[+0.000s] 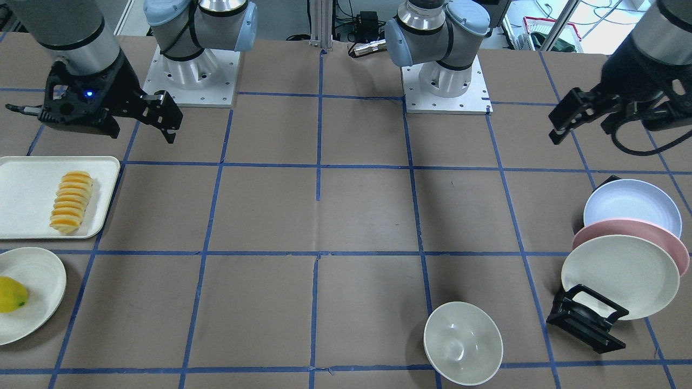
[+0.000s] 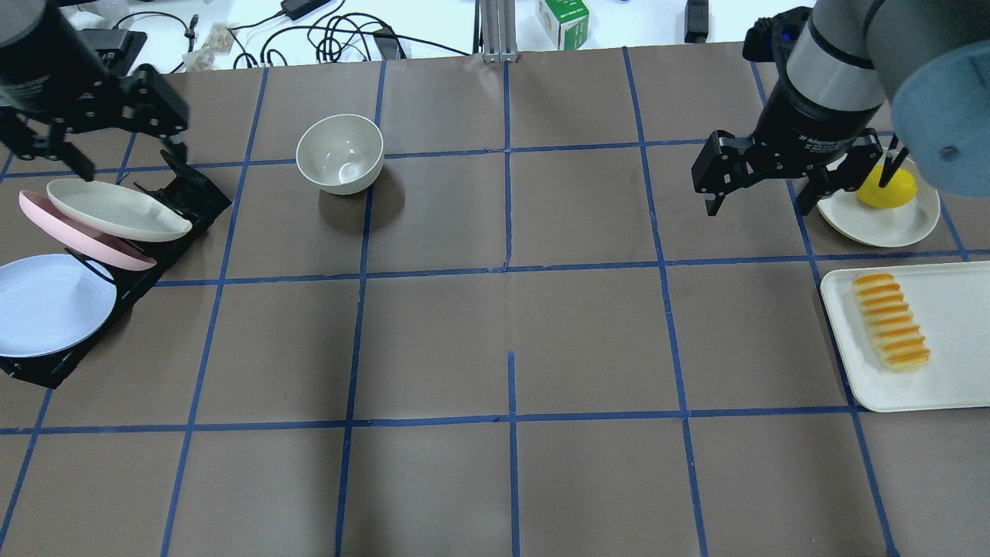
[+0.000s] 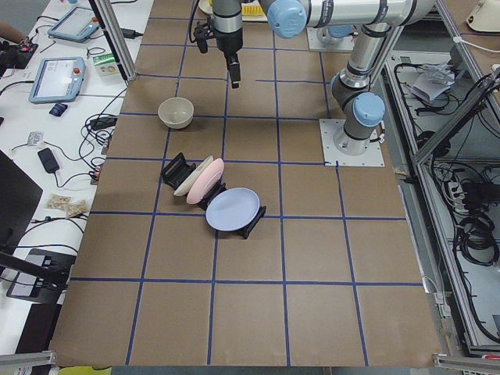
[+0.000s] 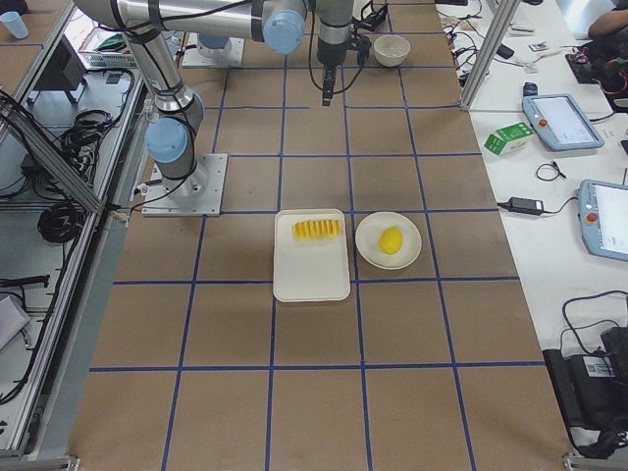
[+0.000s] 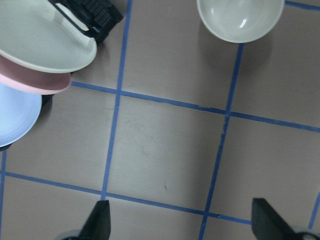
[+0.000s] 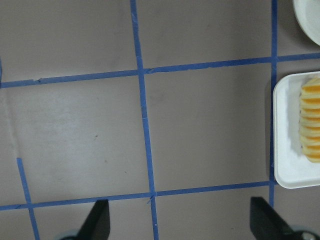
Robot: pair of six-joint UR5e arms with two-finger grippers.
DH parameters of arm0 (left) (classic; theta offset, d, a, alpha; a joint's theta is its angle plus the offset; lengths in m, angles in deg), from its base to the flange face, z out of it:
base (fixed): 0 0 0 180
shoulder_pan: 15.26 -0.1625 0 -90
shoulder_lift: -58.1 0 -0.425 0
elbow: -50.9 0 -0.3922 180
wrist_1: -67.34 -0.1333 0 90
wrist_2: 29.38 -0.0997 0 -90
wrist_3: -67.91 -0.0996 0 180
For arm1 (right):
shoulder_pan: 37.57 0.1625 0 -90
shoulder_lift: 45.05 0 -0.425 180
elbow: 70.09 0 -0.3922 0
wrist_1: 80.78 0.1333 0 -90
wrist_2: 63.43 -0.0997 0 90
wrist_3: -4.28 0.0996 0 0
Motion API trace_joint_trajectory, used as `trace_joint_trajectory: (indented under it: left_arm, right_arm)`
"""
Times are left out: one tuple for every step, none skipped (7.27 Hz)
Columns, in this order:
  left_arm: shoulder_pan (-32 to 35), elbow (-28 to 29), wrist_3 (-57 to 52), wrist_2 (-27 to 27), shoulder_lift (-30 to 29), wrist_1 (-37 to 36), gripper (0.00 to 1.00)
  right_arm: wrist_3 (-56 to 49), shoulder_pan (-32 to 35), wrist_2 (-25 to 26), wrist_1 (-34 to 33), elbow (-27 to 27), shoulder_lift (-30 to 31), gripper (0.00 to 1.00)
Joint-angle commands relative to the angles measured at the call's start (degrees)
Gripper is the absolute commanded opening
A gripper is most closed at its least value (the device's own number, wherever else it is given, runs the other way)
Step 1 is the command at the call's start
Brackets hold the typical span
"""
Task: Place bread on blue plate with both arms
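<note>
The bread [image 2: 891,321] lies on a white tray [image 2: 955,379] at the table's right side; it also shows in the front view [image 1: 70,201] and the right wrist view [image 6: 311,120]. The blue plate [image 2: 46,305] leans in a black rack [image 2: 182,193] at the left, nearest the robot; it also shows in the front view [image 1: 632,202] and the left wrist view [image 5: 15,117]. My left gripper [image 2: 128,155] hangs open and empty high to the right of the rack. My right gripper [image 2: 762,203] hangs open and empty, beyond and left of the tray.
A pink plate [image 2: 77,232] and a cream plate [image 2: 116,210] stand in the same rack. A cream bowl [image 2: 340,153] sits right of the rack. A yellow mango-like fruit [image 2: 887,186] lies on a cream plate [image 2: 889,224] beyond the tray.
</note>
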Motion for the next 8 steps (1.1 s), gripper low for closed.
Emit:
trace_joint_trajectory:
  left_arm:
    - [-14.39, 0.45, -16.1, -0.13, -0.43, 4.02, 1.0]
    - [-19.67, -0.68, -25.66, -0.13, -1.82, 3.34, 1.0]
    - [-22.34, -1.3, -26.98, -0.21, -2.88, 1.68, 1.0]
    - [-23.06, -3.57, -22.99, -0.21, -3.85, -5.65, 1.0]
    - [-24.89, -8.12, -19.99, -0.91, -5.51, -14.33, 1.0]
    - [-25.69, -12.51, -19.61, -3.96, -7.18, -23.38, 1.0]
    - [-26.05, -15.17, -19.17, -7.91, -8.85, -30.52, 1.0]
    - [-27.79, -15.98, -18.56, -7.86, -10.96, -31.81, 1.0]
  right_arm:
    - [-10.83, -12.53, -0.07, -2.47, 3.91, -1.21, 1.0]
    - [-15.49, -16.15, 1.58, -8.41, 7.32, -1.3, 1.0]
    - [-20.15, -18.45, 3.08, -14.91, 11.1, -2.61, 1.0]
    - [-23.59, -21.52, 3.27, -20.89, 13.31, -4.54, 1.0]
    - [-24.49, -24.24, 3.36, -23.82, 14.21, -7.69, 1.0]
    - [-24.59, -25.93, 3.36, -26.38, 14.13, -11.46, 1.0]
    - [-24.5, -26.73, 5.01, -29.79, 14.21, -15.5, 1.0]
    - [-24.33, -26.73, 6.25, -31.83, 14.13, -18.24, 1.0]
